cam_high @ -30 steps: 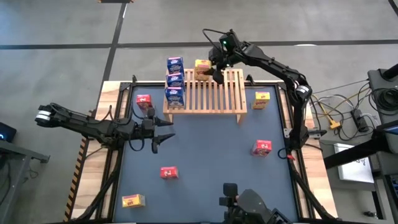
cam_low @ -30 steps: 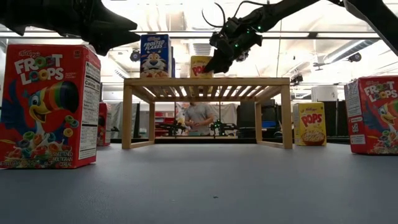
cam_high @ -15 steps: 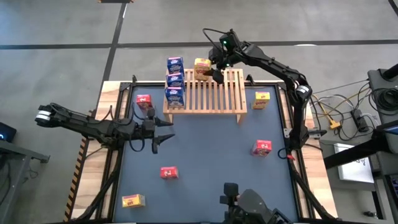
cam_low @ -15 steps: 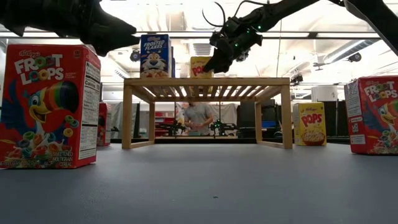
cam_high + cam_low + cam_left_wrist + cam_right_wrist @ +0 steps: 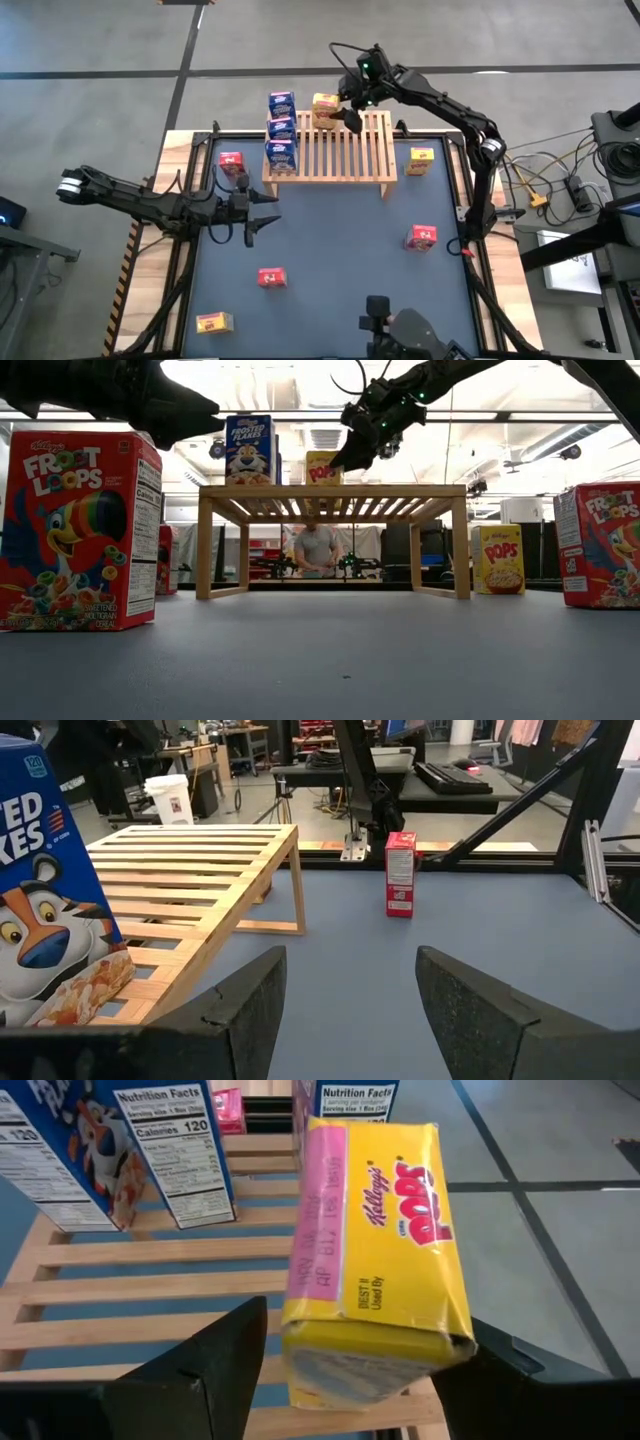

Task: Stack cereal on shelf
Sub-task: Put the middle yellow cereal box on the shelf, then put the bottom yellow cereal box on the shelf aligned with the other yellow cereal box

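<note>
A yellow cereal box (image 5: 375,1260) stands at the far edge of the wooden shelf (image 5: 345,150), between the spread fingers of the right gripper (image 5: 346,112), which no longer pinch it.

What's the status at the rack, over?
Right gripper open beside yellow box on shelf. Left gripper open, waiting. Nothing blocking.

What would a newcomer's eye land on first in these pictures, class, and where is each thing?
First, the light slatted wooden rack at the table's far side, with three blue cardboard cereal boxes lined along its left end. Next, the right gripper above the rack's far edge, its fingers open on either side of a yellow cardboard cereal box standing there. Red and yellow boxes dot the dark tabletop, while the left gripper waits left of the rack.
</note>
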